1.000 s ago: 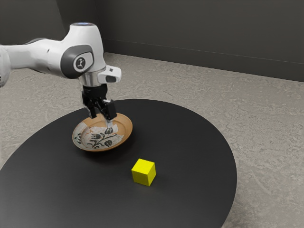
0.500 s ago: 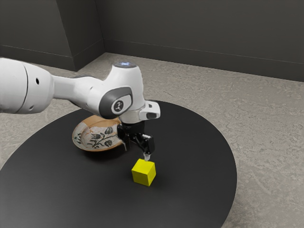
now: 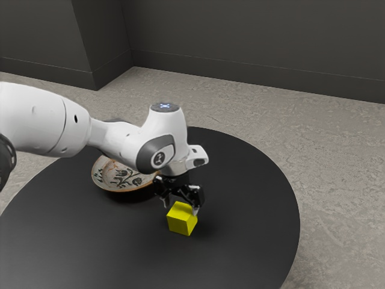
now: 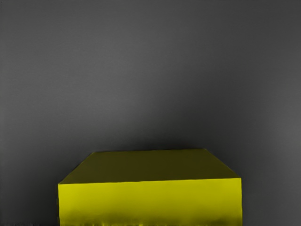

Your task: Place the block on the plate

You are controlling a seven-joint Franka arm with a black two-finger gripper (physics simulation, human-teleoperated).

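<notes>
My gripper (image 3: 180, 207) is low over the yellow block (image 3: 181, 219) in the exterior view, its fingers apart. One fingertip is by the block's upper left edge, the other by its upper right edge. The block rests on the black table, its front faces visible. In the wrist view the block (image 4: 150, 200) lies large and close under the hand. The patterned plate (image 3: 116, 178), tan and white, sits on the table toward the exterior view's left, partly hidden behind the arm.
The round black table (image 3: 258, 198) extends around the block and plate, with its curved edge toward the exterior view's right. My arm passes over the far part of the plate.
From above the plate, my hand has moved toward the exterior view's right and down to the block. The block and plate have stayed where they were.
</notes>
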